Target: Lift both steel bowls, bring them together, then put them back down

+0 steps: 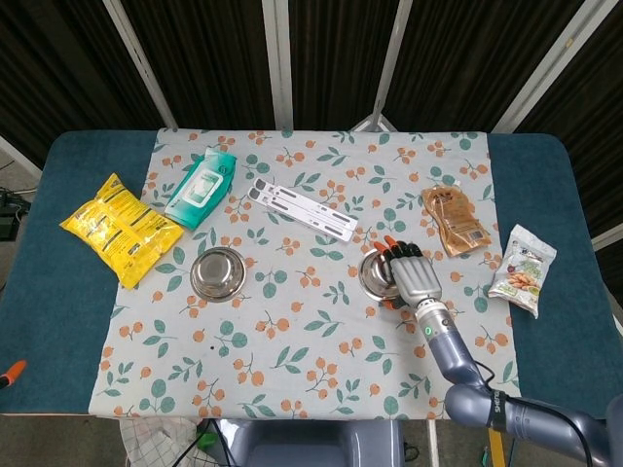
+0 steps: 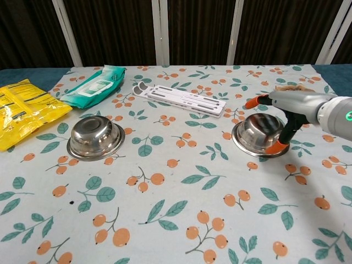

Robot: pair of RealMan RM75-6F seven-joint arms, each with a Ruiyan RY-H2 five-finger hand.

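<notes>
Two steel bowls lie upside down on the floral cloth. The left bowl [image 1: 217,273] [image 2: 95,137] has nothing near it. My right hand [image 1: 409,275] [image 2: 291,113] reaches over the right bowl [image 1: 375,275] [image 2: 257,135] from its right side. Its fingers spread above the bowl's upturned base and the thumb [image 2: 280,146] points down at the near right rim. The bowl still sits flat on the cloth, and I see no closed grip on it. Of my left hand only an orange fingertip [image 1: 10,371] shows at the lower left edge of the head view.
A yellow snack bag [image 1: 120,229], a teal wipes pack [image 1: 201,188] and a white slotted strip [image 1: 303,208] lie behind the bowls. A brown pouch [image 1: 455,220] and a small snack packet [image 1: 522,270] lie to the right of my right hand.
</notes>
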